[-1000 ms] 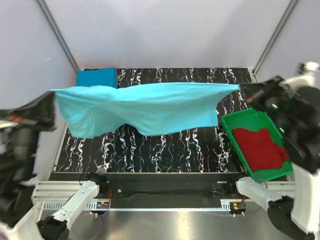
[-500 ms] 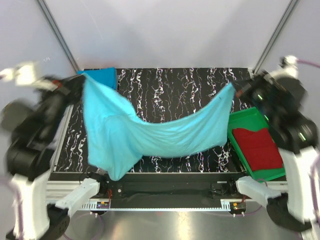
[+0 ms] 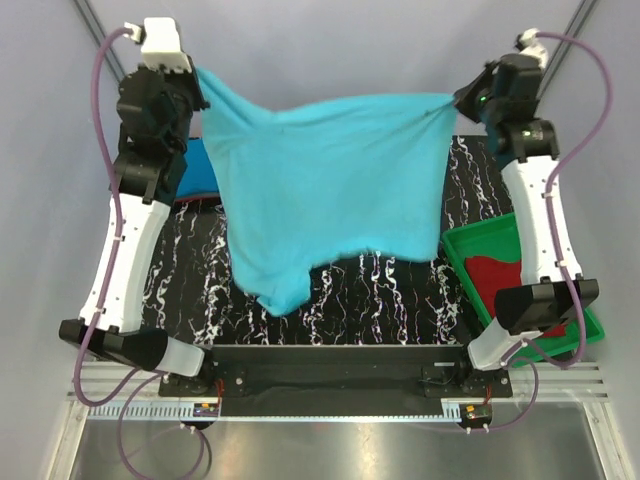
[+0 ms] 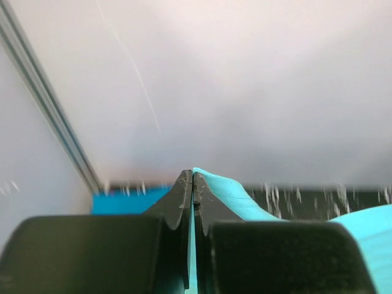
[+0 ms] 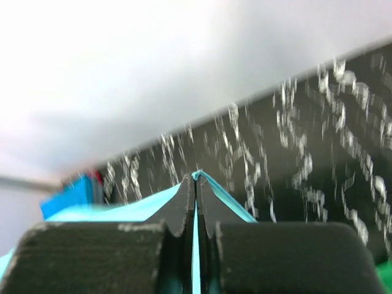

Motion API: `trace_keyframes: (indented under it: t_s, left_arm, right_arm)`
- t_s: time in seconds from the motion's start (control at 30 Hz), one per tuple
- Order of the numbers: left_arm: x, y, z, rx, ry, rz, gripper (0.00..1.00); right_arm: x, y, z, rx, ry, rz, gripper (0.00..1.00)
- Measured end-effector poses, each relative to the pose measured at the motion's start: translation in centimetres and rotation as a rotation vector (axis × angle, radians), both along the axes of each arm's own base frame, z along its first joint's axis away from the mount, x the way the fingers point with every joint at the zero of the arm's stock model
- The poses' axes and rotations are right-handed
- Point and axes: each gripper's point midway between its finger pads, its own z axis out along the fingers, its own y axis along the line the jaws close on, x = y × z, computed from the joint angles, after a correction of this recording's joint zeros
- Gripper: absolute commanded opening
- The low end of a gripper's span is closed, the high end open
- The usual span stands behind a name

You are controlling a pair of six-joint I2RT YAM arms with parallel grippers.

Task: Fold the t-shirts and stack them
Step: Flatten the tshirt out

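holding the light turquoise t-shirt (image 3: 330,190) high above the table (image 3: 400,300), pinching one top corner in the left gripper (image 3: 195,75) and the other in the right gripper (image 3: 462,98), both clamped on the cloth.

probably spreading it before laying it flat. doing that well: lowering both ends evenly, holding the top edge taut, letting the dangling lower hem touch down first, then drawing the cloth out smooth. steering clear of the green tray (image 3: 470,245) on the right and the folded deeper blue t-shirt (image 4: 122,201) at the far left.

showing in the top view alone: the whole drape, sagging lower on the left side, and a dark red t-shirt (image 3: 505,280) lying in the tray. showing in the wrist views alone: fingertips (image 4: 181,191) pressed together on a thin turquoise fold, the same on the right (image 5: 184,197).
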Motion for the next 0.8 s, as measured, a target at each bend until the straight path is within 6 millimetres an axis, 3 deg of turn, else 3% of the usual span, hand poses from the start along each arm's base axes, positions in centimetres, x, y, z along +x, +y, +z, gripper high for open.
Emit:
trace_keyframes:
  t_s: [0.13,0.23,0.33,0.47,0.53,0.6,0.8]
  left_arm:
    - [-1.1,1.1,6.7,0.031,-0.179,0.022,0.00]
    - [-2.9,1.5,10.8,0.041,-0.293,0.022,0.00]
    - [-4.3,1.2,12.7,0.041,-0.345,-0.008,0.00]
    - [-5.5,0.3,13.2,0.042,-0.364,-0.076,0.00]
    - [-6.0,-0.4,11.9,0.038,-0.344,-0.111,0.00]
    - [-7.1,-0.8,8.3,0.029,-0.271,-0.145,0.00]
    - [-12.1,-0.4,-6.3,-0.033,-0.027,-0.176,0.00]
  right_arm:
    - [0.1,-2.6,4.8,0.000,-0.117,-0.022,0.00]
    - [-1.0,-2.4,7.8,-0.012,-0.193,0.004,0.00]
    - [-2.4,-2.0,8.8,-0.025,-0.219,0.026,0.00]
    - [-4.2,-2.1,7.8,-0.052,-0.201,0.035,0.00]
    - [-5.1,-2.3,6.3,-0.066,-0.172,0.036,0.00]
    - [-5.8,-2.4,4.5,-0.078,-0.136,0.037,0.00]
    - [-9.6,-1.9,-3.8,-0.062,0.048,0.075,0.00]
